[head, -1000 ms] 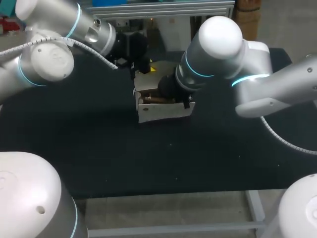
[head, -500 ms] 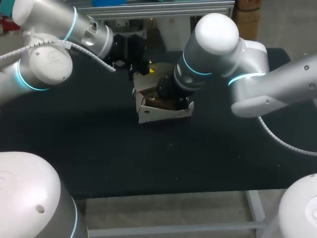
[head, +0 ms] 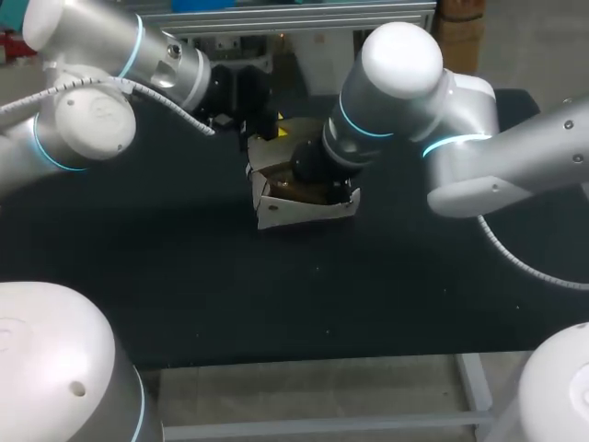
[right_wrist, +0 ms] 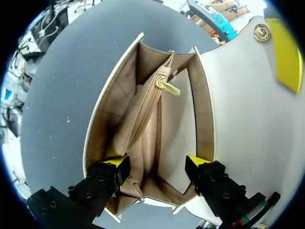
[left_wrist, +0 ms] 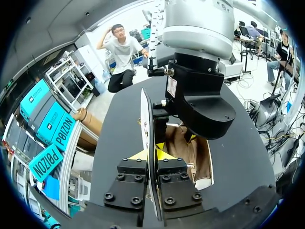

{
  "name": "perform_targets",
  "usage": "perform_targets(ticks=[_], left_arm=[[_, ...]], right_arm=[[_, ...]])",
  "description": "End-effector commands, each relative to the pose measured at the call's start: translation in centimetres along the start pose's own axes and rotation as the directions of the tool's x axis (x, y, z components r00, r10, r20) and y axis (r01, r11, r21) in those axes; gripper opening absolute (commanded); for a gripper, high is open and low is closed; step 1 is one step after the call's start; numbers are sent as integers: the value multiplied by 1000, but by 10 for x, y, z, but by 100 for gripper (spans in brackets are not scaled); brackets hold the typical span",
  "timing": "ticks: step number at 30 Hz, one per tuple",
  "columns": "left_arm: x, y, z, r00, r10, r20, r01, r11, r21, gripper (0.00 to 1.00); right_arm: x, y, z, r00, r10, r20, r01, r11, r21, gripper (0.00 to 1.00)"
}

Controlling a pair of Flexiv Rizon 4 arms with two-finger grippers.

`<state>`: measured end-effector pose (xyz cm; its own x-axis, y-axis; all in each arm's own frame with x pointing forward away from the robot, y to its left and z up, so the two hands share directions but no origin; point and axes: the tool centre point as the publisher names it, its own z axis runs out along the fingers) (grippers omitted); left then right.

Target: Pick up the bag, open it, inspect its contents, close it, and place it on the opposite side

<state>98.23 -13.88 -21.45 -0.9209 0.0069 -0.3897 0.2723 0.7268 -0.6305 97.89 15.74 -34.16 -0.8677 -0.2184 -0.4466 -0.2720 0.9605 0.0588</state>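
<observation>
On the dark surface's far middle the white bag stands open: left pincer clamps its flap upright, right pincer gapes wide above the zipped pocket. Best hold that flap steady.

At the table's twelve o'clock, the bag
On its flap at eleven, the left gripper; inside its mouth, the right gripper.
</observation>
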Motion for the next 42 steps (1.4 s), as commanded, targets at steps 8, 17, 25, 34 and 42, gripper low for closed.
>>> perform_targets(ticks=[8,17,25,34,42], left_arm=[[-1,-3,-3,1000,1,-3,-1,1000,-3,0],[-1,-4,-2,1000,2,-6,-2,1000,-5,0],[-1,-4,-1,1000,2,-9,-2,1000,-10,0],[-2,-5,0,1000,2,-10,-3,1000,-27,0],[-1,-10,-1,1000,9,-1,-9,998,-67,0]], right_arm=[[2,-3,9,1000,1,-2,-1,1000,4,100],[1,-3,8,1000,1,3,-1,1000,4,100],[-5,-3,-1,999,-2,35,1,1000,3,76],[-17,-3,-21,994,-18,108,17,1000,6,0],[-30,-3,-56,976,-38,215,33,999,23,0]])
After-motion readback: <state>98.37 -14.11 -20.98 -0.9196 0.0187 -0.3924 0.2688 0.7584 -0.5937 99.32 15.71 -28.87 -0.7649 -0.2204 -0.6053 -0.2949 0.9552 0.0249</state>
